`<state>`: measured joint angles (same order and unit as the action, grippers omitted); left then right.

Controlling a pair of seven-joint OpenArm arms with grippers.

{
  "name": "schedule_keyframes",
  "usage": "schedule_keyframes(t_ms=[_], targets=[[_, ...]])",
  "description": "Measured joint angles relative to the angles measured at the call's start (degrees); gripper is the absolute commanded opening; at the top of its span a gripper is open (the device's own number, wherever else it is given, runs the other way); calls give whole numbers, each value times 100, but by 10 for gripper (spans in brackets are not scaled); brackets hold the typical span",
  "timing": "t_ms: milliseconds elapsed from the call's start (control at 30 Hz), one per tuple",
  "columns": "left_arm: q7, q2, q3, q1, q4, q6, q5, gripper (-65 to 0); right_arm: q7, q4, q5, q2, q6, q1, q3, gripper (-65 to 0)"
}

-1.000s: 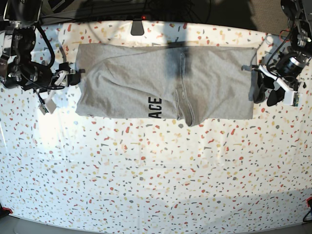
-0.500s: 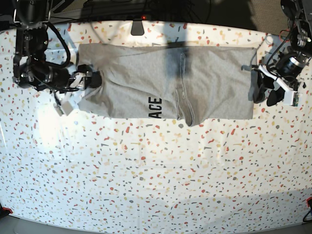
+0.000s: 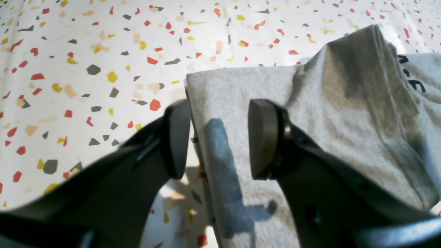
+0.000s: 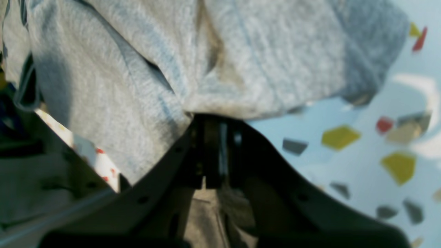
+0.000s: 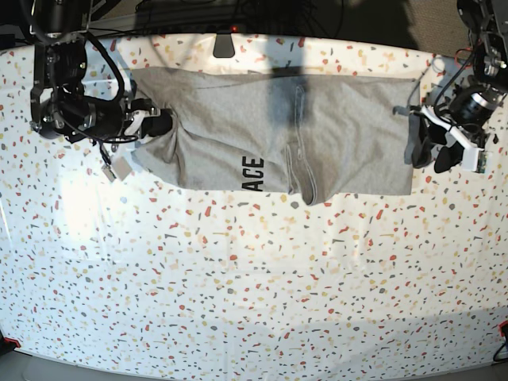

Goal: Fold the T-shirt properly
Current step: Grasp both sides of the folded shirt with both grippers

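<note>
The heather-grey T-shirt (image 5: 341, 143) lies as a wide folded band across the far part of the table, with black letters "ACE" (image 5: 252, 175) showing at its front edge. My right gripper (image 5: 159, 125) is at the shirt's left end in the base view. The right wrist view shows this gripper (image 4: 215, 124) shut on a bunched fold of the T-shirt (image 4: 144, 69), lifted off the table. My left gripper (image 3: 218, 137) stands open astride the shirt's right edge (image 3: 344, 120), one finger (image 3: 177, 137) over the table and the other (image 3: 262, 137) over the cloth.
The table (image 5: 254, 286) is white with coloured speckles. A dark mount (image 5: 224, 45) sits at the far edge. Cables and a small white tag (image 5: 119, 168) hang by the arm at the base view's left. A red marker (image 5: 8, 343) sits at the near left corner.
My right gripper has moved onto the shirt's left end and shut on it, drawing that edge inward and up. The left arm has not moved.
</note>
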<state>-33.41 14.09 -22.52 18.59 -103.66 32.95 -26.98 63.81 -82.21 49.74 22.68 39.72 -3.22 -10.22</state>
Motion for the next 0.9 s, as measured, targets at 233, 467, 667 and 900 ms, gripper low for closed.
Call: schedule_keyframes(t_ms=[233,467,667,900], targets=[[-168,0,0,-2,0,2,433,-379,-282,-70,-57,350,0,-13,15,-650],[-175,0,0,-2,2,2,431,-379,-267,-304,-50,984,0,-13,15,-650],[-136,2,0,-2,63,2,450,-379,186,-859,313,1014,0,-50,15,-650],[684,0,-2,-2,1169,-2,1134,-379,688,-1912,632,59,0,-79,15,-650]])
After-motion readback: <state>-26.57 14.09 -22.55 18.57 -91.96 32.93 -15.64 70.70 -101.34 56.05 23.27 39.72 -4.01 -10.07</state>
